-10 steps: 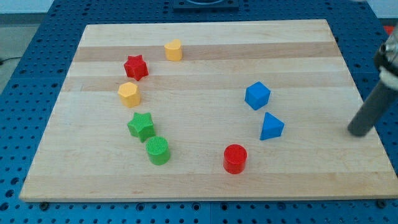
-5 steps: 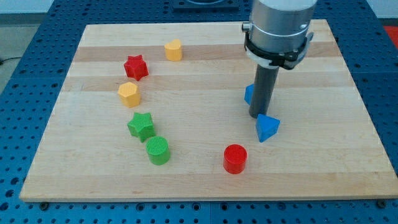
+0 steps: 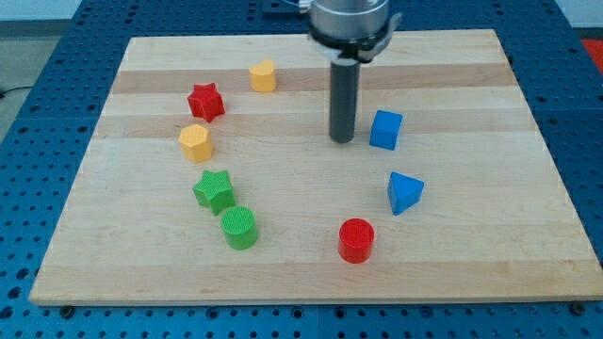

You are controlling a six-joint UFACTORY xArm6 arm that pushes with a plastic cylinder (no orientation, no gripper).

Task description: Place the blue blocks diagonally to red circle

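A blue cube (image 3: 385,129) sits right of the board's middle. A blue triangular block (image 3: 404,192) lies below it. The red circle (image 3: 356,239) stands lower still, a little to the left of the triangle. My tip (image 3: 342,139) rests on the board just left of the blue cube, with a small gap between them. The rod rises straight up out of the view's top.
On the left side stand a red star (image 3: 205,101), a yellow block (image 3: 263,75) near the top, a yellow hexagonal block (image 3: 196,142), a green star (image 3: 215,190) and a green cylinder (image 3: 239,227). The wooden board (image 3: 471,273) lies on a blue perforated table.
My tip has moved from the right edge to between the blue blocks, then up and left to the cube's left side. The blue cube has shifted slightly upward and turned.
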